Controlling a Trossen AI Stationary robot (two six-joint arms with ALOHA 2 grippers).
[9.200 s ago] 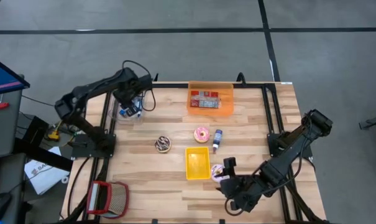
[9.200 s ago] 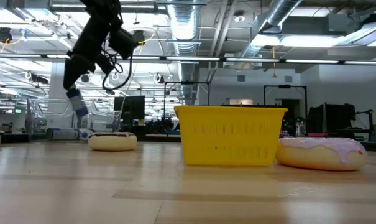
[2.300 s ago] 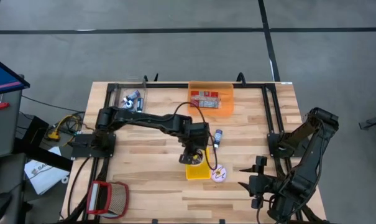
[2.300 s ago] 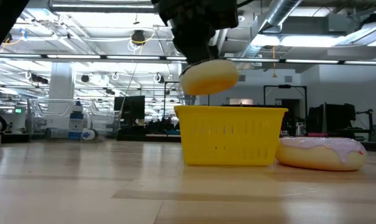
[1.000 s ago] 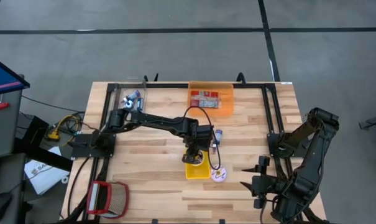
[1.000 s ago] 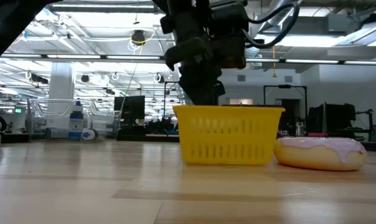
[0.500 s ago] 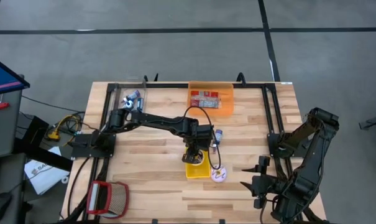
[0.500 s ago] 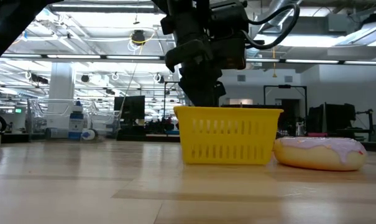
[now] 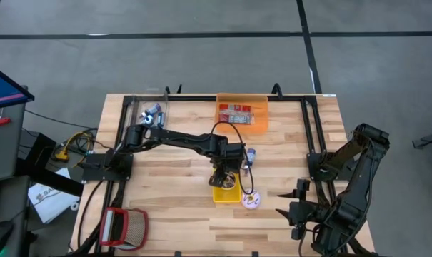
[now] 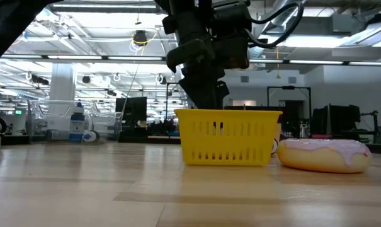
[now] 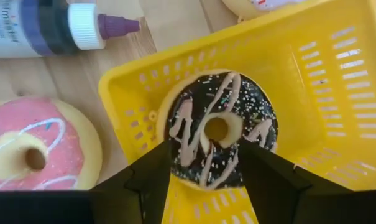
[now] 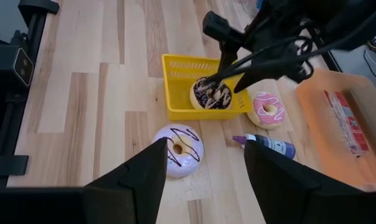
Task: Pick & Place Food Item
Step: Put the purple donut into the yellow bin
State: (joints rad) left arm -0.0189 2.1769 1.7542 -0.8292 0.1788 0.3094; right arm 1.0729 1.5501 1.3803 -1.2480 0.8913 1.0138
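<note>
Donut: chocolate donut [image 11: 220,129] lies inside the yellow basket [image 11: 337,112], frame centre.
Left gripper [image 11: 203,163]: fingers spread either side of it, not pinching.
Risk: lifting crookedly could snag the donut or drag the basket.

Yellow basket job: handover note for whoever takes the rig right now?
Left gripper: open, fingers astride the chocolate donut, low over the yellow basket.
Right gripper: open, empty, parked at the table's near right edge.
Done: chocolate donut lies inside the basket.
Outside: pink donut and lavender donut on the table beside the basket, glue bottle nearby.
Left: lift the left arm clear; the other donuts, if wanted.
</note>
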